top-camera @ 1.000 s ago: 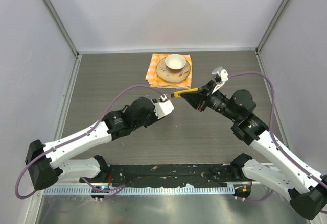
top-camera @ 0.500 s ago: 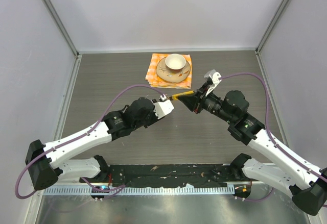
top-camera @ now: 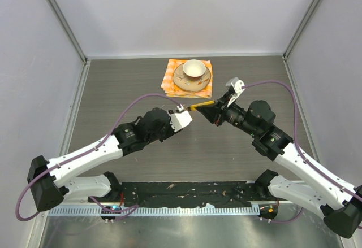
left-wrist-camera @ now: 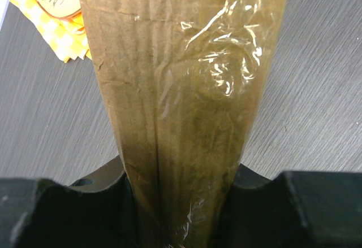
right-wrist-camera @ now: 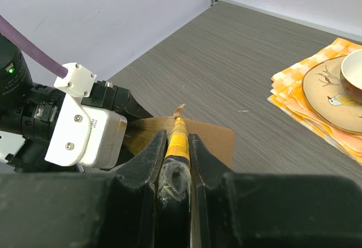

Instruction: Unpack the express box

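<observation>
**Me:** In the middle of the overhead view, my left claw [left-wrist-camera: 180, 214] pinches the flat brown taped cardboard box [left-wrist-camera: 181, 90] on edge. My right claw [right-wrist-camera: 176, 148] is clamped on a slim yellow-handled cutter [right-wrist-camera: 178, 142], its tip at the cardboard's rim.

**Partner:** What could go wrong?

**Me:** Too hard a push may twist the box from my grip, or the tip may skate off the glossy tape [left-wrist-camera: 226, 56].

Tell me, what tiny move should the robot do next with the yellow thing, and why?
Probably push the yellow tool a little way along the express box, down its taped seam. The right jaws are shut on the tool, its tip is at the box's edge, the left jaws hold the box, and clear tape covers it.
</observation>
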Robot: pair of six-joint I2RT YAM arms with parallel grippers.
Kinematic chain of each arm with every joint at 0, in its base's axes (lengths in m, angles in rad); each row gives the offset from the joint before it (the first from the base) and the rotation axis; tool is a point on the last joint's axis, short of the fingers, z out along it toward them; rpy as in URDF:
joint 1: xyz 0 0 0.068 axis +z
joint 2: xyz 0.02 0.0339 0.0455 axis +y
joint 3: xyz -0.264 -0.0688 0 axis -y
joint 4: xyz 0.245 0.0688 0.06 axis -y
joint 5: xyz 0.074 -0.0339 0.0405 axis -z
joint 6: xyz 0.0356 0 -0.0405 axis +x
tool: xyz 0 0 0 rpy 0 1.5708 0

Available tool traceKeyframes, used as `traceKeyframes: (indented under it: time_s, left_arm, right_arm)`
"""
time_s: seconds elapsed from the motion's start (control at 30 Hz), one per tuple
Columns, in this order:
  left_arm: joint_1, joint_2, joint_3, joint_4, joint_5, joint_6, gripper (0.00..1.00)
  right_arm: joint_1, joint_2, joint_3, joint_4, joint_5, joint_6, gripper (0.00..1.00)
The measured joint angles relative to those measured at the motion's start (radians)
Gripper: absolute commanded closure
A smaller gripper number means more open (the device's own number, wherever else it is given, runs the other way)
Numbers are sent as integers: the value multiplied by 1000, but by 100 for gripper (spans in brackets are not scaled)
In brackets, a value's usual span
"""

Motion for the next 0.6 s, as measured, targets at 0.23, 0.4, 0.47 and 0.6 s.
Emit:
traceKeyframes:
  time_s: [0.23,0.4,0.47,0.6]
  left_arm:
    - [0,-1,0,-2,2,0,100]
    - [0,-1,-1,-10,-22,-1,100]
    - [0,-1,-3,-10,-46,-1,100]
    - [-3,0,-7,-16,-67,-4,100]
  right_arm:
    - [23,0,0,-3,18,-3,99]
    - [85,10,19,-36,101,-34,99]
    - [131,13,29,-58,165,-47,99]
    - [206,13,29,-82,284,-60,99]
